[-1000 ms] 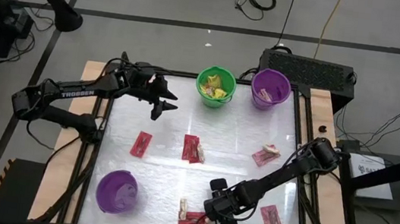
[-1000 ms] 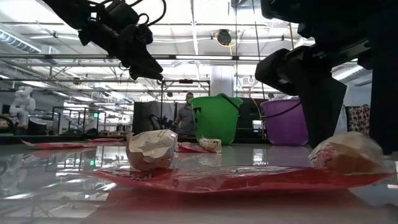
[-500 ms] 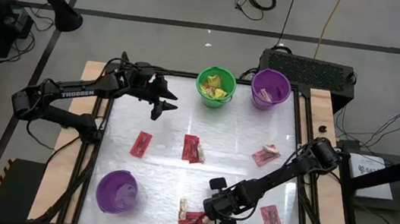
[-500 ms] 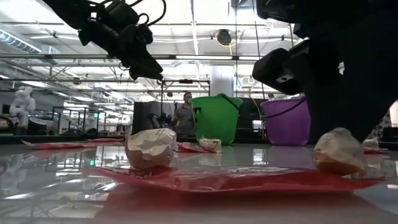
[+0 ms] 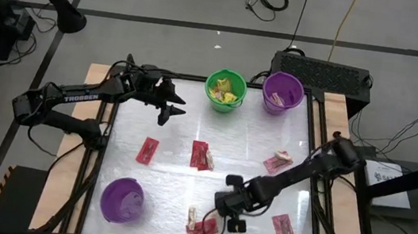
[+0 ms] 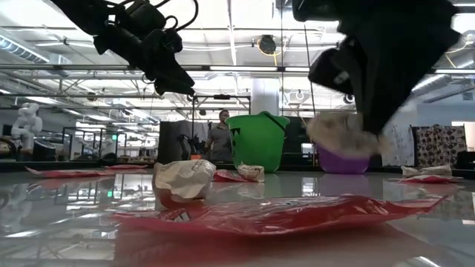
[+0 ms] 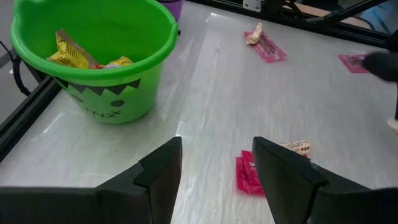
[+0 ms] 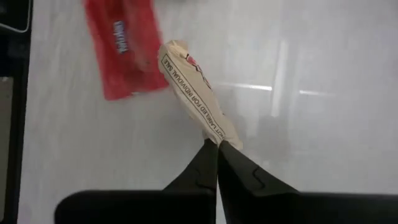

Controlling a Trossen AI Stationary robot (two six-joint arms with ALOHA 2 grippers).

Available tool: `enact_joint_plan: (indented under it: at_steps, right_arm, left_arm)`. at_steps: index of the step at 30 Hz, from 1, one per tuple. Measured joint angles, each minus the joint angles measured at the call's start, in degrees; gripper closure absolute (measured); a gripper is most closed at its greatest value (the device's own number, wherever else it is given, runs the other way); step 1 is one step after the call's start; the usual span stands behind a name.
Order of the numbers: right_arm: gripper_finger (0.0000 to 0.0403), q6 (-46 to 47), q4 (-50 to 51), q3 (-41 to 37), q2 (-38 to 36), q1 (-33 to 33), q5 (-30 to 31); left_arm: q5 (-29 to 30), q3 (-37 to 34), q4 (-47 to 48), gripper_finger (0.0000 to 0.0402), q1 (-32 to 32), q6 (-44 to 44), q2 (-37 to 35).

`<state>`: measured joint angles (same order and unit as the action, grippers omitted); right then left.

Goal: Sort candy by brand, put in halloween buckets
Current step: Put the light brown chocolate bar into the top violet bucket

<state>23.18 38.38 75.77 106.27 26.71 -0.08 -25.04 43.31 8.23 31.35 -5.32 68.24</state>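
right hand pinching tan candy | apparently clear of table

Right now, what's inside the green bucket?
The green bucket holds yellow packets, seen from the left wrist and overhead. Anything beneath them is covered and cannot be seen.

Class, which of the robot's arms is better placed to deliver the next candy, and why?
Right: the right gripper is shut on a tan wrapped candy, lifted off the table; the left gripper hangs open near the green bucket.
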Motion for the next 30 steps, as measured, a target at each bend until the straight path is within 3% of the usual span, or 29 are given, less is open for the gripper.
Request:
enact_joint_plan:
  at_steps: [5, 14, 23, 30]
  right_arm:
    - [0.0402, -0.27, 7.7, 0.0, -6.66, -4.5, 3.98]
    - [0.0403, 0.04, 12.64, 0.0, -17.81, -20.72, 22.96]
    - [0.0402, 2.17, 13.06, 0.0, -19.99, -43.01, 22.65]
    - [0.0402, 2.28, 13.04, 0.0, -19.99, -55.28, 22.45]
  left_arm:
    - [0.0, 0.0, 0.0, 0.0198, 0.0, -0.02, 0.01]
    - [0.11, 0.0, 0.02, 0.0198, 0.0, 0.05, 0.01]
    - [0.28, 0.0, 1.85, 0.0198, 0.0, 2.09, 0.01]
    - [0.42, 0.0, 4.71, 0.0198, 0.0, 5.03, 0.01]
